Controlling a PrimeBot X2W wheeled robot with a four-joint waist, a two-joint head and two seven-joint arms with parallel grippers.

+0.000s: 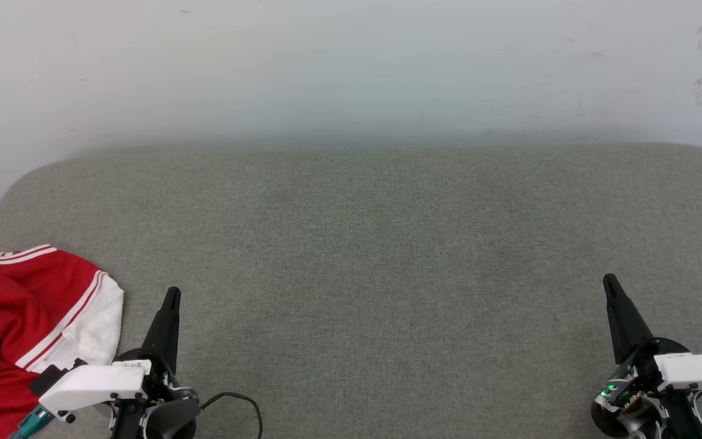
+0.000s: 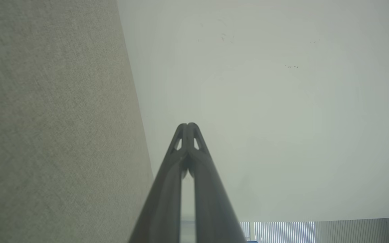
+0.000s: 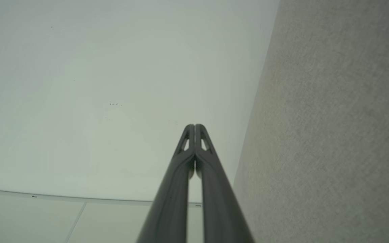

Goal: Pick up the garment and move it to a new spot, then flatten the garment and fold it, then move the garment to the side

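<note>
**The garment point(image 1: 16, 317) lies bunched at the worktop's left edge; both end effectors are empty**

The garment sits in a crumpled heap at the near left corner of the grey fabric-covered worktop point(image 1: 351, 244), partly running out of the head view. Red cloth, a white sleeve and red-white stripe trim show. Judging by the heap, nothing has been flattened or folded yet.

The left end effector point(image 1: 172, 292) hangs just beside the heap without touching it. The left wrist view shows its fingers pressed together on nothing point(image 2: 188, 125). The right end effector point(image 1: 609, 279) is well apart, at the far right, and its fingers are likewise together and empty point(image 3: 194, 126). Both point up toward the white wall point(image 1: 351, 61). That looks like a resting pose which leaves the middle of the worktop free, probably as the new spot for laying the garment out.

No print or lettering on the garment can be read, as the folds hide any that is there. A small label on the left wrist housing point(image 1: 134, 364) is too small to make out.
</note>
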